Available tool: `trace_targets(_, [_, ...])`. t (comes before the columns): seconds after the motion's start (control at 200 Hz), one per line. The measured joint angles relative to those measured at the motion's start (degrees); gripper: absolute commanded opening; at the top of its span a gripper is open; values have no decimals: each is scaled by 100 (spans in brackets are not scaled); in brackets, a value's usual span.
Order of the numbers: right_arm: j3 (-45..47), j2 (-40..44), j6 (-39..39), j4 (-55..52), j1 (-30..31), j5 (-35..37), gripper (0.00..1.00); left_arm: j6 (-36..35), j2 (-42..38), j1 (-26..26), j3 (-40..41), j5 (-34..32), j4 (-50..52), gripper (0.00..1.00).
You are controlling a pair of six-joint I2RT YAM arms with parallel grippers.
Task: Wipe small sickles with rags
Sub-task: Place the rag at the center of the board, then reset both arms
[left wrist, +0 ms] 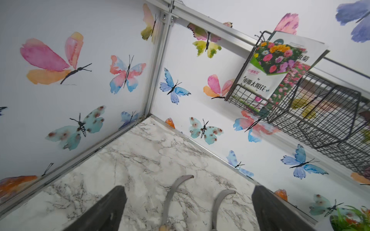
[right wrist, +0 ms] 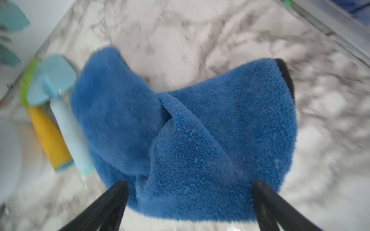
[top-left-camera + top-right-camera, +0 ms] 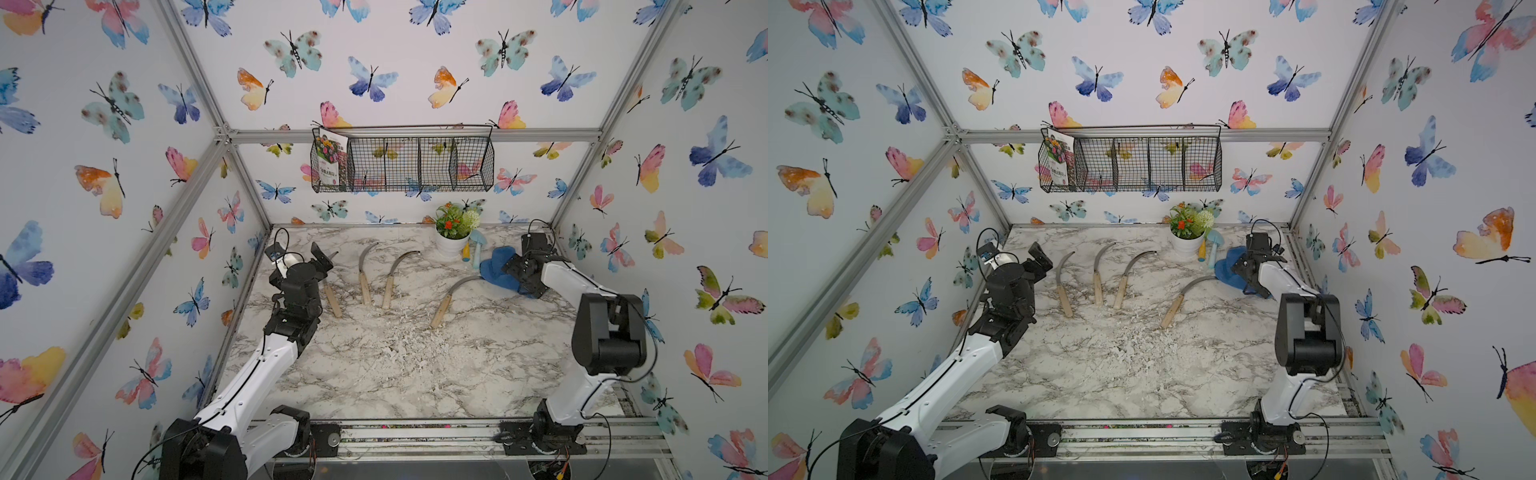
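Four small sickles [image 3: 365, 278] to wipe, none in hand yet. Pass over the bare near edge of the bench [image 3: 374, 386] and the pale crumbs [image 3: 399, 345] at its middle. Beyond, note the row: wooden handles toward the near edge, grey blades toward the far one. Above the sickle nearest the left edge, see the left gripper [image 1: 189, 190] spread wide and empty. Toward the far right corner, see the right gripper [image 2: 190, 186] spread just as wide over the bunched blue rag [image 2: 200, 130], pinching nothing. Likely a release: keep the jaws open, let the rag drop to the bench, move away. Mind the rightmost blade tip at the rag's edge. Lift clear of the light-blue trowel [image 2: 54, 80] just beside and the flower pot [image 3: 451, 245] at the far edge.
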State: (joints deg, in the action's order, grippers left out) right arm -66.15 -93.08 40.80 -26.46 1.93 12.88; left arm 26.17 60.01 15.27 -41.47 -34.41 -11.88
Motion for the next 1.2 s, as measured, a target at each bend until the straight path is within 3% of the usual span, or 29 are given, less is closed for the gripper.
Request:
trace_targets(0.08, [85, 1060, -372, -9, 2, 195, 98, 199, -221, -361, 306, 129, 400, 99])
trace_targets(0.185, [341, 2155, -767, 846, -2, 772, 98, 260, -546, -822, 1147, 205, 413, 99])
trace_targets(0.285, [1574, 2927, -1143, 2092, -2, 1224, 98, 116, -772, -1016, 2131, 249, 114, 99])
trace_targets(0.37, [2647, 3108, -1381, 2728, -15, 1384, 98, -103, -721, -1233, 2662, 369, -168, 99])
trace_targets(0.541, [4332, 2949, -1906, 3560, -2, 1370, 98, -476, -90, -1436, 2892, 487, -1298, 97])
trace_targets(0.711, [5233, 2667, -2424, 5254, -13, 953, 98, -946, 503, -1475, 2999, 896, -2306, 99])
trace_targets(0.941, [5316, 1716, -3005, 7073, -11, 243, 98, -1497, 986, -1532, 2955, 1659, -3344, 99])
trace_targets(1.091, [5027, 651, -3401, 8354, -11, -332, 98, -2081, 2076, -1523, 2990, 2616, -4618, 99])
trace_targets(1.201, [5121, 197, -3654, 8865, -11, -807, 98, -2308, 2299, -1513, 3154, 3023, -4966, 99])
